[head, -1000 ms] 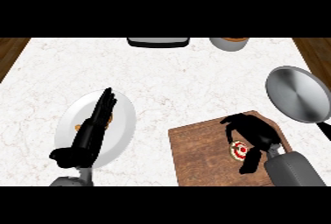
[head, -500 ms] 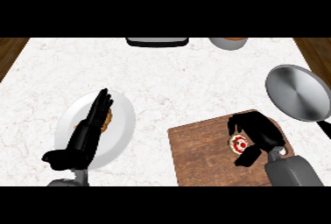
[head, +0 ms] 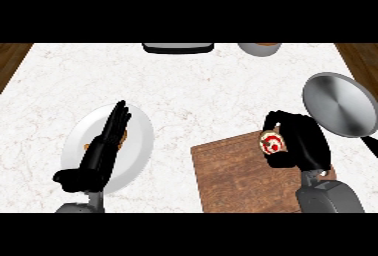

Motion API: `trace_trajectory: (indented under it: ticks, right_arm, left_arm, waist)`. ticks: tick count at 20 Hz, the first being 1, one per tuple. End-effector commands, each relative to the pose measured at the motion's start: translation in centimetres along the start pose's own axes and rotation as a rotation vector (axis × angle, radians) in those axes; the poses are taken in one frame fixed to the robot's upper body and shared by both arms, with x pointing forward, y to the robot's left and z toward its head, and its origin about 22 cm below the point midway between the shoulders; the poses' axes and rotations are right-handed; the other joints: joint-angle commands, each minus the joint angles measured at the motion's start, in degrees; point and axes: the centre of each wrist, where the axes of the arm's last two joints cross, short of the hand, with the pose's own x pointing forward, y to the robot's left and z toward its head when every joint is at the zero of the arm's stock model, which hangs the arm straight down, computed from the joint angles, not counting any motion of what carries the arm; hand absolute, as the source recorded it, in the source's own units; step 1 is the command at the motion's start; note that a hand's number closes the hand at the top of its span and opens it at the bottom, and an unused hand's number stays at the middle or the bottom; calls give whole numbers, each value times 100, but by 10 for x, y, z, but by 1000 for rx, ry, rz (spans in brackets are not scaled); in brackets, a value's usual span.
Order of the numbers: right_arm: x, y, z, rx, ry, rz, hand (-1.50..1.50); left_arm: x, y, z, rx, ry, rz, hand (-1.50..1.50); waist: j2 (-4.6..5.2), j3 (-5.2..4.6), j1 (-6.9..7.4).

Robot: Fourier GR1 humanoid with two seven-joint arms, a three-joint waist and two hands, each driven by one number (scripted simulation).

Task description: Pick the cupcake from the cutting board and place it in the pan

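The right hand (head: 303, 145) is hovering over the far right corner of the cutting board (head: 236, 175). Its fingers are curling round the cupcake (head: 271, 143), which is showing red and white at the board's far edge; whether it is touching the wood is unclear. At the left, the left hand (head: 100, 155) is lying over a white plate (head: 140, 145), fingers straight and together. The grey pan (head: 336, 102) is sitting on the marble surface (head: 192, 90), just right of the right hand. 2 things are standing at the far edge: a dark grey item (head: 177, 47) and a grey bowl (head: 258, 48).

A white round plate (head: 142, 137) lies on the white marbled counter (head: 214, 90). A dark boxy object (head: 177, 48) and a grey round vessel (head: 258, 49) sit at its far edge.
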Motion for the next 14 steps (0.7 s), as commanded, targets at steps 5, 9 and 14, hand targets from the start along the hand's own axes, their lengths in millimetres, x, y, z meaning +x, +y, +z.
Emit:
trace_trajectory:
  ticks: [5, 9, 14]
  right_arm:
    - [7, -43, 22, -298, 86, -150, 150]
    - [-6, -62, 13, -327, 173, -253, 150]
    - [-60, -66, -14, -381, 233, -355, 150]
  left_arm:
    - [14, -1, 2, 25, -6, 4, 0]
    - [-15, -6, -5, 2, -2, -4, 0]
    - [0, 17, -1, -3, 9, 17, 0]
  waist:
    - [9, 9, 41]
    - [29, 5, 32]
    - [37, 8, 83]
